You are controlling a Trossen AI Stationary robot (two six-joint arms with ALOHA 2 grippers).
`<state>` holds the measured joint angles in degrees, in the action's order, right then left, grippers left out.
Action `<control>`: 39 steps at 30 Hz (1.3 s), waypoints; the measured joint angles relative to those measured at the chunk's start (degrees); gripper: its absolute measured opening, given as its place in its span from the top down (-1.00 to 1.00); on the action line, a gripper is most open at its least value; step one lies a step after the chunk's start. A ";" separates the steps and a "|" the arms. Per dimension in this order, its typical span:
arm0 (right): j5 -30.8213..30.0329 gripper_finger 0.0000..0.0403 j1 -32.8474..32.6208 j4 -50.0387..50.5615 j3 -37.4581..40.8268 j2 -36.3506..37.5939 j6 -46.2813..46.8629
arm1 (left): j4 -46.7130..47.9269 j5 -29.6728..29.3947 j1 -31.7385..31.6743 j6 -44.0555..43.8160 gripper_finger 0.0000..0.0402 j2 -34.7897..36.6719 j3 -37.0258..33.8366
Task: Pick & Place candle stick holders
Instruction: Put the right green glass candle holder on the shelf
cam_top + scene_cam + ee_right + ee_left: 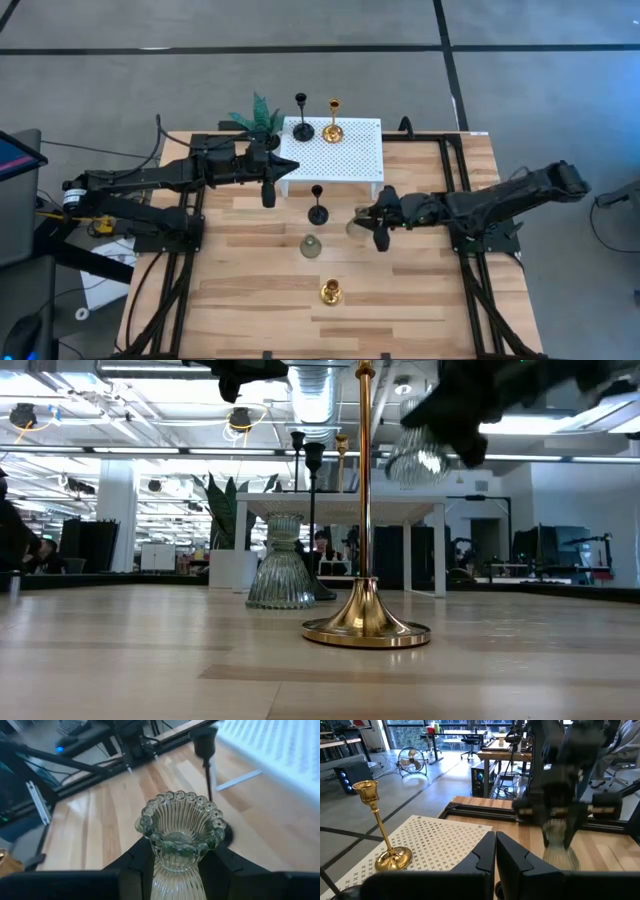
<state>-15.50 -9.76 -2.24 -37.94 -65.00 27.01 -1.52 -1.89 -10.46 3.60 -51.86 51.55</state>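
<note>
My right gripper (pixel 372 228) is shut on a ribbed grey-green glass candle stick holder (pixel 179 837) and holds it in the air right of the table's middle; it also shows as the glass holder (pixel 420 455) in the low view. A second glass holder (pixel 311 246), a black stemmed holder (pixel 318 212) and a gold holder (pixel 330 292) stand on their bases on the table. Another black holder (pixel 302 128) and gold holder (pixel 332 130) stand on the white perforated platform (pixel 350 160). My left gripper (pixel 268 192) hangs shut at the platform's left edge, touching nothing. My right gripper pinches the glass holder by its ribbed neck (pixel 175 870), just below the beaded rim, between its two fingers (pixel 137 867). The fingers come from the table's right side, slanting a little down. The holder stands roughly upright, rim up, lifted clear of the table.
A small green potted plant (pixel 258 118) stands at the platform's far left corner. Black frame rails (pixel 460 200) run along the table's left and right sides. Bare wood (pixel 400 300) lies near the front edge, right of the gold holder.
</note>
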 joint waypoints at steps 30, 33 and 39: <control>-0.75 0.46 26.81 13.85 -22.72 -3.90 -15.15 | 0.22 0.02 0.00 0.00 0.94 0.01 0.00; 1.47 0.46 30.55 12.63 -22.72 -6.00 -15.57 | 0.22 0.02 0.00 0.00 0.94 0.02 0.00; 5.15 0.46 36.58 11.54 -22.64 -10.75 -16.26 | 0.22 0.00 0.00 0.01 0.94 0.02 0.00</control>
<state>-10.34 26.82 9.30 -60.58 -75.75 10.75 -1.30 -1.89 -10.46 3.60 -51.83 51.55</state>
